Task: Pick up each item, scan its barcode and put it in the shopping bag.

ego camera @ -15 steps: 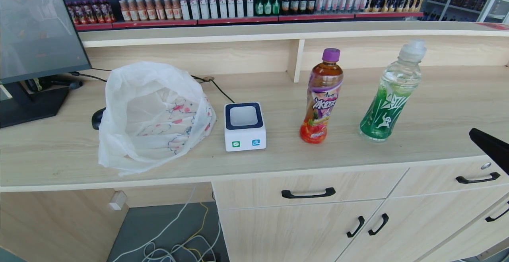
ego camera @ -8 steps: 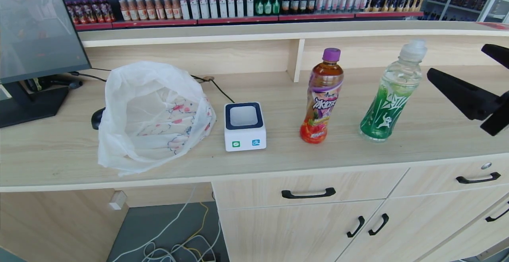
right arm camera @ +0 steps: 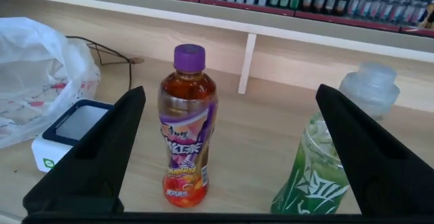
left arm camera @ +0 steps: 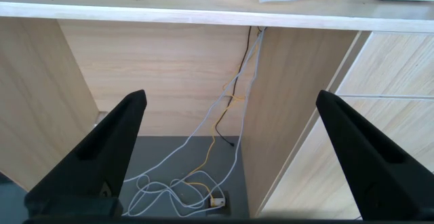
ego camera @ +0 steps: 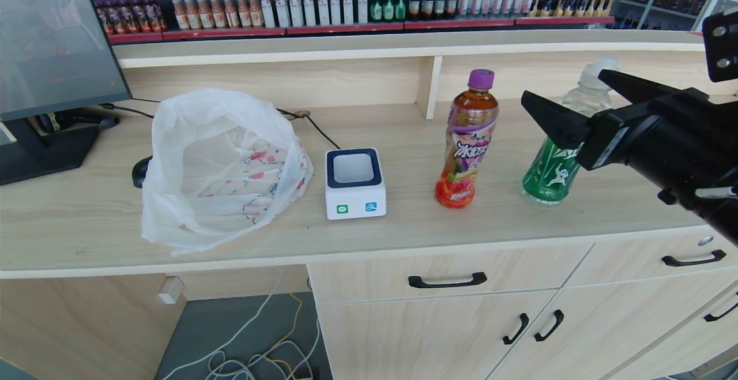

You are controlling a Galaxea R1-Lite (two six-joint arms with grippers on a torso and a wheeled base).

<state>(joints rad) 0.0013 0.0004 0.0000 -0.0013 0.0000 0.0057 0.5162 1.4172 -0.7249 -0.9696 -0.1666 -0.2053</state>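
An iced-tea bottle (ego camera: 468, 138) with a purple cap stands upright on the wooden counter (ego camera: 403, 218), right of the white scanner box (ego camera: 354, 184). A green-labelled bottle (ego camera: 552, 164) with a clear cap stands further right, partly hidden by my right gripper (ego camera: 571, 100). That gripper is open, hovering in front of the green bottle. The right wrist view shows the tea bottle (right arm camera: 188, 132) and green bottle (right arm camera: 332, 163) between the open fingers. The white shopping bag (ego camera: 219, 166) lies open at the left. My left gripper (left arm camera: 230, 156) is open, low below the counter edge.
A monitor (ego camera: 52, 40) on a stand and a black mouse (ego camera: 140, 172) sit at the counter's left. Cables run behind the bag. A raised shelf and divider (ego camera: 429, 83) back the counter. Drawers with black handles (ego camera: 447, 281) are below; loose cables (left arm camera: 210, 176) lie on the floor.
My right gripper has risen from the lower right edge and swung left, now in front of the green bottle. Bottles, bag and scanner have not moved.
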